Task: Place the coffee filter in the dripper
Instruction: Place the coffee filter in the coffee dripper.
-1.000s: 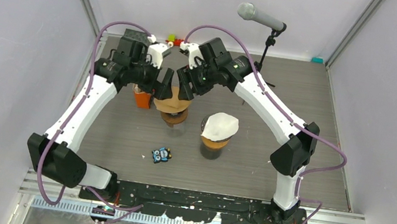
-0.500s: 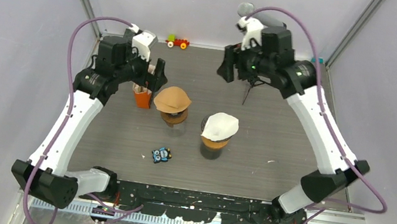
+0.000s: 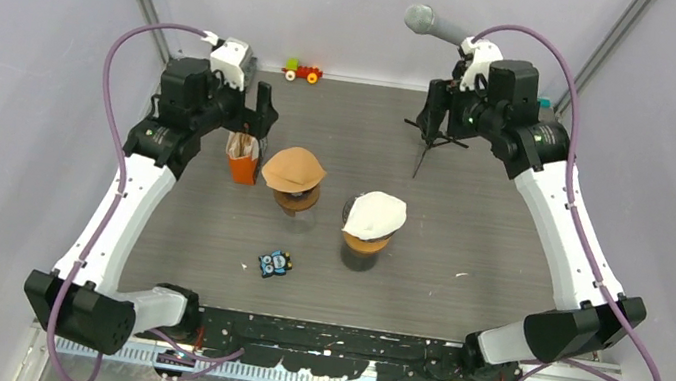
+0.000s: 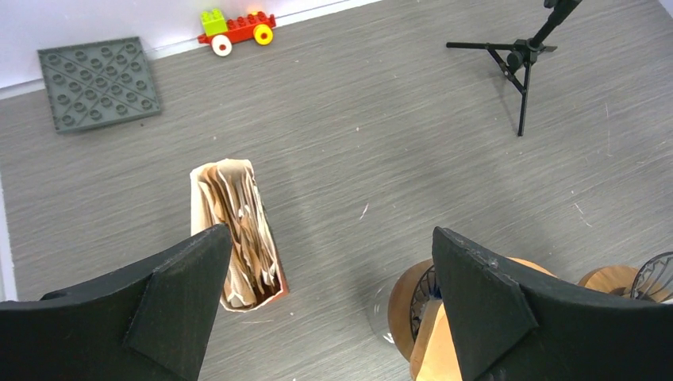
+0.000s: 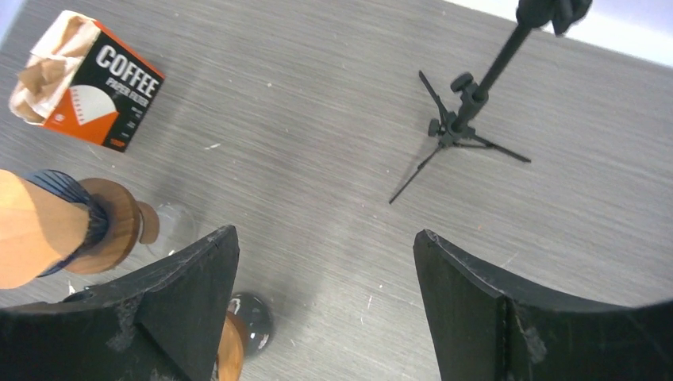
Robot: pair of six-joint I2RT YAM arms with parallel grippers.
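A brown coffee filter (image 3: 294,167) sits like a cap on the left wooden dripper (image 3: 295,198), which stands on a glass carafe. A white filter (image 3: 375,213) sits in the right dripper (image 3: 363,244). An orange box of filters (image 3: 241,158) stands left of them and also shows in the left wrist view (image 4: 234,230). My left gripper (image 3: 260,110) is open and empty, above and behind the box (image 4: 331,234). My right gripper (image 3: 431,114) is open and empty near the microphone stand (image 5: 325,234). The brown filter also shows in the right wrist view (image 5: 32,230).
A microphone on a small tripod (image 3: 430,144) stands at the back right. A toy car (image 3: 302,71) and a grey baseplate (image 4: 99,83) lie by the back wall. A small blue toy (image 3: 275,263) lies in front of the drippers.
Both grippers have pulled away from the brown filter, which stays on the left dripper. The left gripper went back and left; the right gripper swung far right to the microphone stand.
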